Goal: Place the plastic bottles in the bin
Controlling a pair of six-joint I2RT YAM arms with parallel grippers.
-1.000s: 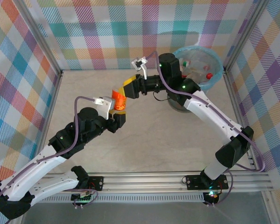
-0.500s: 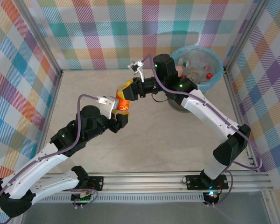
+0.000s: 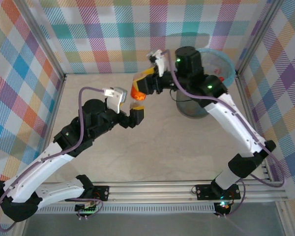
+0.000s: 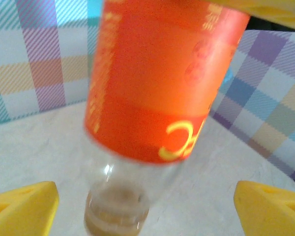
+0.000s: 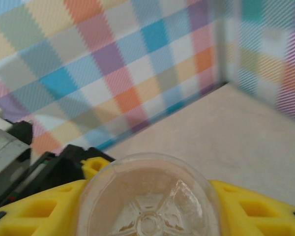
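The right gripper (image 3: pixel 142 84) clamps an orange-labelled plastic bottle (image 3: pixel 136 93) in mid-air, to the left of the bin (image 3: pixel 227 63) and outside its rim, in the overhead view. The bottle hangs above the pale surface (image 3: pixel 162 147), touching neither it nor the bin. Seen from the right wrist, the bottle's clear ribbed base faces the camera, pressed between two yellow fingers (image 5: pixel 255 206) that close against its sides.

The left gripper (image 3: pixel 136 114) sits just below the bottle, a little farther from the bin than the right gripper. From the left wrist, the bottle points cap down, its clear neck and pale cap lowest and its orange label with yellow lettering above. The left gripper's yellow fingertips (image 4: pixel 22 206) stand spread wide at either side of the cap, well apart from it, with nothing between them in contact. That gripper grips nothing.

The bin, round, grey-blue and lined with a light blue bag, stands in the far right corner against the checked walls (image 3: pixel 113 34). The right arm reaches across in front of it and hides much of its opening. A small red cap (image 3: pixel 220 77) shows inside the bin at the arm's far side.
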